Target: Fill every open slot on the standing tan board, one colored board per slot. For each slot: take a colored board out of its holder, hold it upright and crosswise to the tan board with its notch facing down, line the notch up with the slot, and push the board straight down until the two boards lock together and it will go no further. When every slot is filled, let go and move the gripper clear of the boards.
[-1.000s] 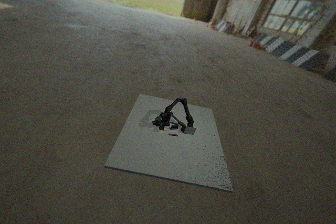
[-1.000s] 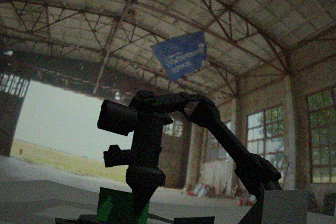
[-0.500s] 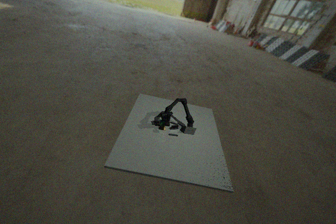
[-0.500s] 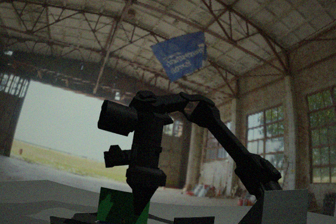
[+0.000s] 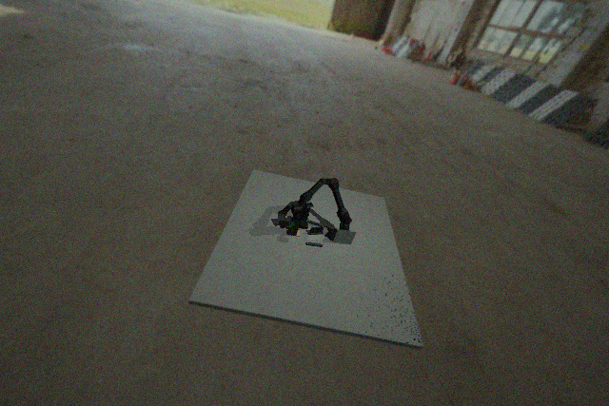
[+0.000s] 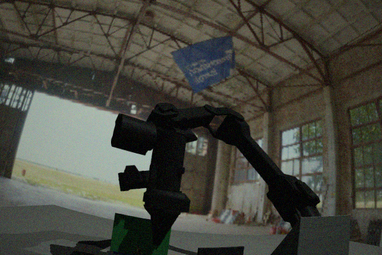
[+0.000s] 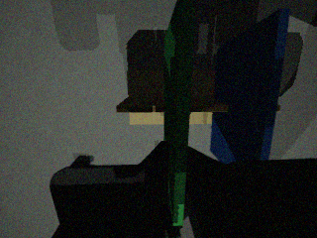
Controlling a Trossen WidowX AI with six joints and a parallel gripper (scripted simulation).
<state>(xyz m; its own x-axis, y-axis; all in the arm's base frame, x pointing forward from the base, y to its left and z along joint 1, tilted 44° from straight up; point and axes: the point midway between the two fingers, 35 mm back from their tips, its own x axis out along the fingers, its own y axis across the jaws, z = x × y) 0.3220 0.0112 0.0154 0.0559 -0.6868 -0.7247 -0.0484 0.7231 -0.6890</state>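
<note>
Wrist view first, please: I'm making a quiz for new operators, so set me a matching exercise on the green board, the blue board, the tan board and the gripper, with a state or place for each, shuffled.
Things
1. green board
2. blue board
3. tan board
4. gripper

States or places
A. behind the green board in the wrist view, showing on both sides of it
B. shut on a board
C. between the fingers
D. right of the green board in the wrist view, not held

Right pairs: 1-C, 2-D, 3-A, 4-B
</note>
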